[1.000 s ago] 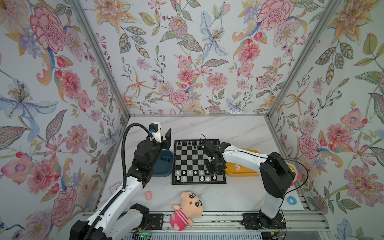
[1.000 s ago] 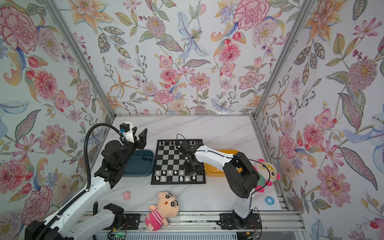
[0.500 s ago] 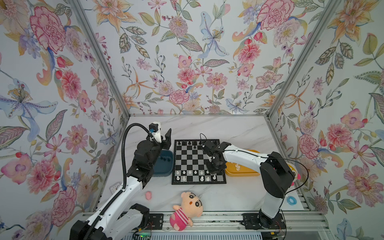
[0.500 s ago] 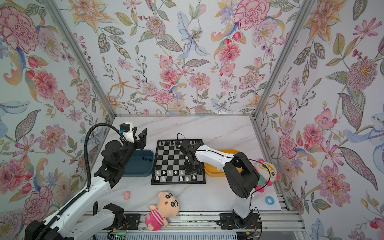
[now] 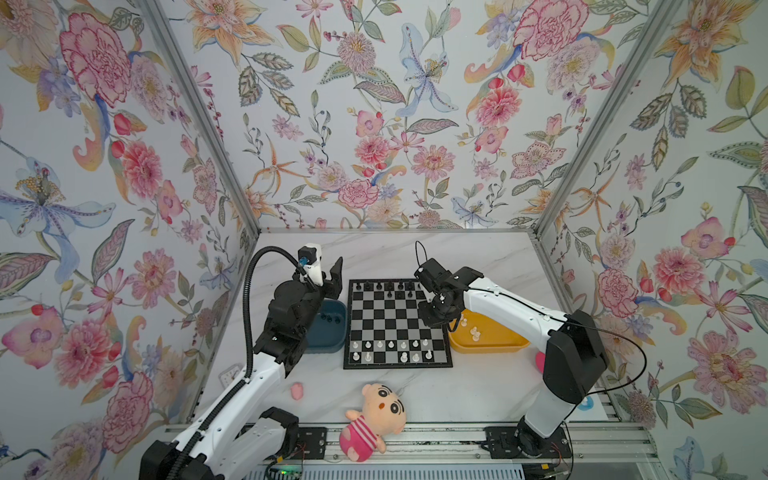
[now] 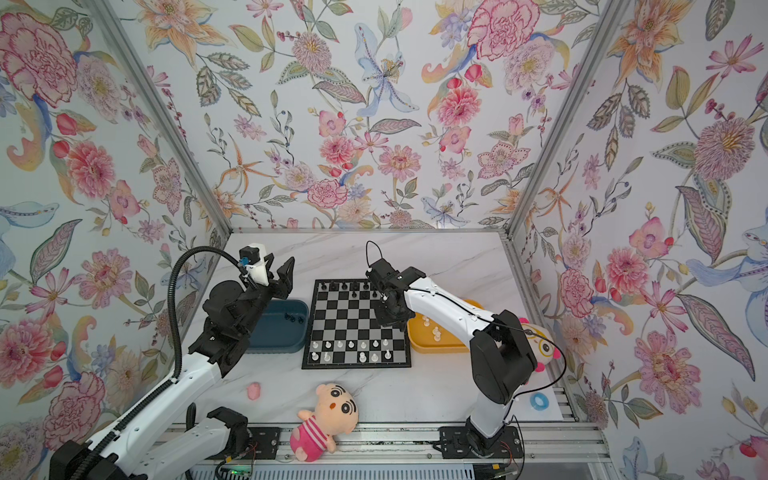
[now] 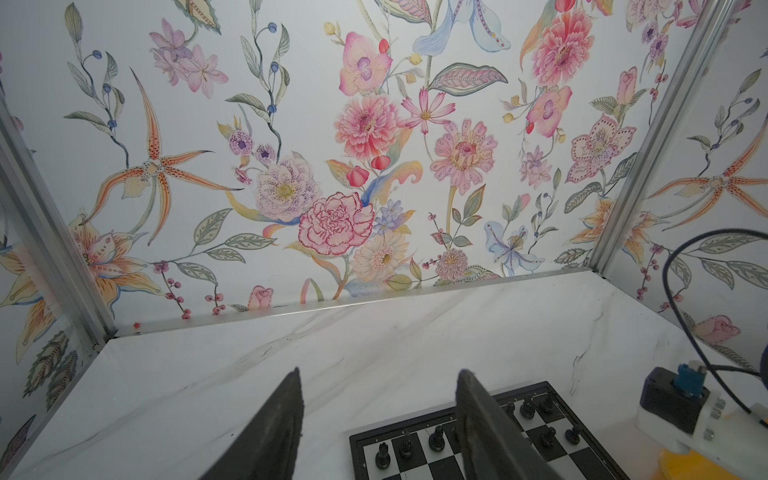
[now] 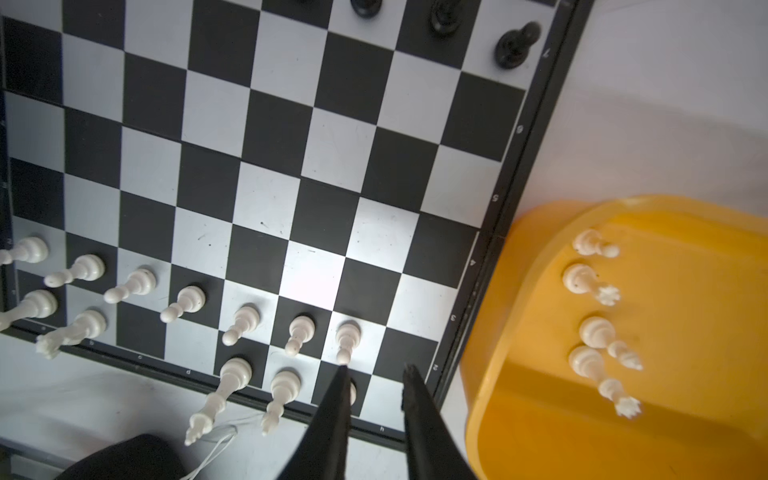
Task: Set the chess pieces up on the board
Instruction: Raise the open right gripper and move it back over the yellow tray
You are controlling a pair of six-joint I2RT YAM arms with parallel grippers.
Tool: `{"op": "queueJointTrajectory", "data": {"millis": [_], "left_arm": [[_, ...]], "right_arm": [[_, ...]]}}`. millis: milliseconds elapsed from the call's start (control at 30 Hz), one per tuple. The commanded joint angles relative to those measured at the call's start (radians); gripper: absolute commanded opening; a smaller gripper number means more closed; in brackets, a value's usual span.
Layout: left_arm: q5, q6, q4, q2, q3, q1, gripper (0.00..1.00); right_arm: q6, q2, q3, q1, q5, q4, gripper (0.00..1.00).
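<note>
The right tool point(image 8: 376, 370) hangs low over the near right corner of the chessboard point(image 8: 266, 166). Its jaws stand narrowly apart, and no held piece shows between them. Just beside one finger a white piece is half hidden, but this looks like a release onto the second row, not a pick. The yellow tray point(image 8: 685, 415) lies against that side of the board, probably as the white stock within this arm's short reach. The blue tray point(image 5: 328, 338) lies against the opposite side, under the left tool point(image 7: 379, 372), which is raised, wide and empty, apparently waiting clear of the board.

Count: seven white pawns point(image 8: 299, 332) line the second row, with the square by the right tool vacant. Five taller white pieces point(image 8: 232, 374) stand behind them, counting the hidden one. Four spare white pieces point(image 8: 586, 278) sit in the yellow tray and three spare black pieces point(image 6: 293, 318) in the blue one. At least eight black chess pieces point(image 7: 406, 442) stand along the far rows; the arm hides the rest.
</note>
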Motion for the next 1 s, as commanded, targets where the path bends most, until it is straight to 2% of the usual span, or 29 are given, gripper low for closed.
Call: {"op": "queueJointTrajectory", "data": {"millis": [0,267,567,967], "left_arm": [[0.011,-0.011,-0.010,-0.007,-0.007,0.009,0.60],[0.017,-0.015,-0.011,0.021,0.011,0.008,0.60],[0.023,-0.030,-0.002,0.067,0.035,0.009,0.59],[0.029,-0.039,-0.007,0.111,0.066,0.008,0.59]], "right_arm": [[-0.022,-0.047,0.016,-0.020,0.020,-0.045,0.25],[-0.071,-0.105,-0.052,-0.156,0.051,-0.049,0.22],[-0.152,-0.077,-0.107,-0.304,0.049,0.013,0.21],[-0.181,0.043,-0.133,-0.354,-0.031,0.128,0.21]]}}
